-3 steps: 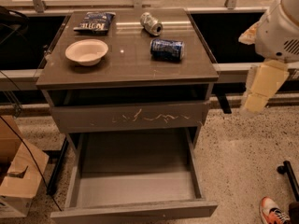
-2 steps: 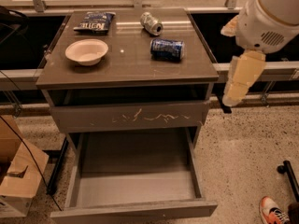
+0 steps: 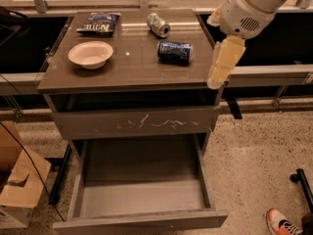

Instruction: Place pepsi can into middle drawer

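Note:
The pepsi can [image 3: 175,52], dark blue with silver ends, lies on its side on the right half of the cabinet top [image 3: 132,70]. The middle drawer [image 3: 142,180] is pulled out below the scratched drawer front [image 3: 137,123]; its grey floor is bare. My gripper [image 3: 222,65] hangs cream-coloured from the white arm at the cabinet top's right edge, to the right of the can and apart from it. It holds nothing that I can see.
A silvery-grey can [image 3: 158,24] lies behind the pepsi can. A dark blue chip bag [image 3: 99,22] and a white bowl [image 3: 90,54] are on the left half. A cardboard box [image 3: 19,180] stands at floor left and a shoe [image 3: 283,224] at bottom right.
The arm and gripper have moved left, from beside the cabinet to its top's right edge, closer to the pepsi can. The objects on top have not moved.

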You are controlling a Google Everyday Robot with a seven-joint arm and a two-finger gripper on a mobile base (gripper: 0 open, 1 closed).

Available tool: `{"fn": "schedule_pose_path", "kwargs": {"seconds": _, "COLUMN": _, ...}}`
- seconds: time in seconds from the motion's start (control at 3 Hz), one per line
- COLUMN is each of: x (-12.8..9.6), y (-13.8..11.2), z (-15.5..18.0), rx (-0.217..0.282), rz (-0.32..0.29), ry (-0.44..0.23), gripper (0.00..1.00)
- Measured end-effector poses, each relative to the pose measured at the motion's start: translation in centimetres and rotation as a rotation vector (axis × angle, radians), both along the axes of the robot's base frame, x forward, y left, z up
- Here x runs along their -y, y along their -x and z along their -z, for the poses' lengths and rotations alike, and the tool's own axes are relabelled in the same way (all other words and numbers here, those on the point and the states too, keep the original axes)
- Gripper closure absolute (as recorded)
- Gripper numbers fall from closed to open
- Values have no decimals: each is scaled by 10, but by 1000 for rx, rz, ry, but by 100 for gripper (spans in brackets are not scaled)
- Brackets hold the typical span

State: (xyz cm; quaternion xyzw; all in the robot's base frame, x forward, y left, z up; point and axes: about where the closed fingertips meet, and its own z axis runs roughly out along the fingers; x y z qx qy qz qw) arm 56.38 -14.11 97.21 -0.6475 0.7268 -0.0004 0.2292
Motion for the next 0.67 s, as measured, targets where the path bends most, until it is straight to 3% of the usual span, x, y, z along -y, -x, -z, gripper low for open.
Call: {"fn": "schedule_pose_path", "kwargs": {"seconds": 0.67, "x": -3, "y": -5, "z": 3, "rx": -7, "rz": 0, "ry": -12, "gripper": 0}}
